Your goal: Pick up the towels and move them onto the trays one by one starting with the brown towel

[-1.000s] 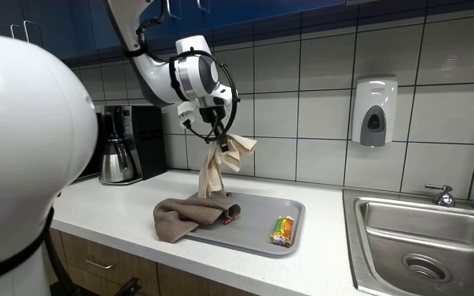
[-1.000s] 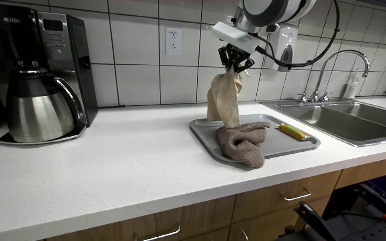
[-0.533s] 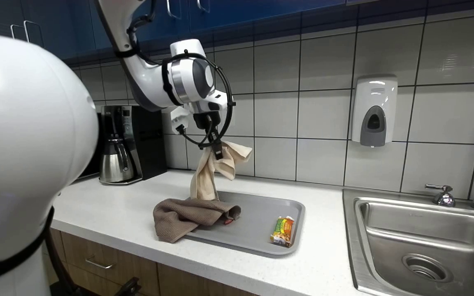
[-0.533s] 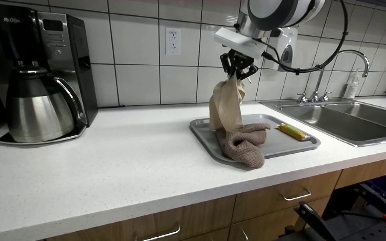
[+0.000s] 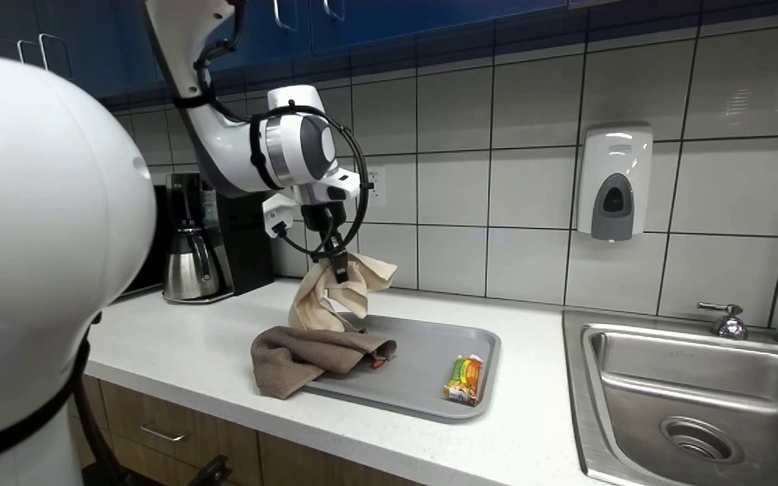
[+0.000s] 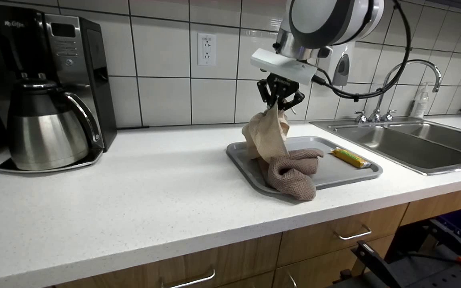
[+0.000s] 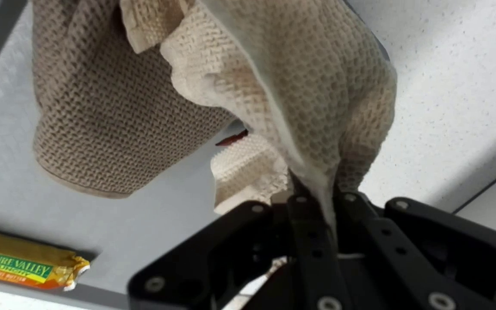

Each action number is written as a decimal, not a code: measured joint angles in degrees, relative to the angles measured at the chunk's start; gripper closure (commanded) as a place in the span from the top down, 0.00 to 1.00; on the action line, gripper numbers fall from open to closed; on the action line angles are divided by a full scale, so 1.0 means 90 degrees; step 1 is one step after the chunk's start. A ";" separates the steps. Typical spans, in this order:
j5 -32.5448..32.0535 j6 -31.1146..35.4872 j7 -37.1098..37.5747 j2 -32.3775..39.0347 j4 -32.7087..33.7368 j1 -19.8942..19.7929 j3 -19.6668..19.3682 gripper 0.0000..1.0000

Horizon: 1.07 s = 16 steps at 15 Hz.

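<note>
My gripper [image 6: 277, 107] is shut on the light tan towel [image 6: 265, 136], pinching it near its top. The towel hangs over the far left part of the grey tray [image 5: 423, 385] in an exterior view, and its lower folds bulge beside the brown towel [image 5: 315, 358]. Whether they rest on the tray or on that cloth is hard to tell. Crumpled, the brown towel lies partly on the tray and partly over its rim onto the counter. In the wrist view a strip of the tan towel [image 7: 317, 77] runs between the fingers, overlapping the brown towel [image 7: 114, 116].
A granola bar [image 5: 463, 379] lies on the tray's right side. A small red object [image 7: 233, 138] peeks out beside the brown towel. The steel sink [image 5: 686, 405] is set into the counter on the right; a coffee maker [image 6: 50, 100] stands on the left, with a tiled wall [image 6: 162, 100] behind.
My gripper has come down with the tan towel and shifted towards the coffee maker in an exterior view. The towel's lower part now bunches up beside the brown one, which has stayed nearly still.
</note>
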 measured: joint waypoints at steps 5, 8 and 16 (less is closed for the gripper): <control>0.0037 -0.0047 -0.0021 0.0396 0.0117 -0.0263 0.0240 0.02; 0.0038 -0.0188 -0.0021 0.0725 0.0392 -0.0416 0.0214 0.02; 0.0150 -0.0741 -0.0024 0.1578 0.1280 -0.0455 0.0144 0.02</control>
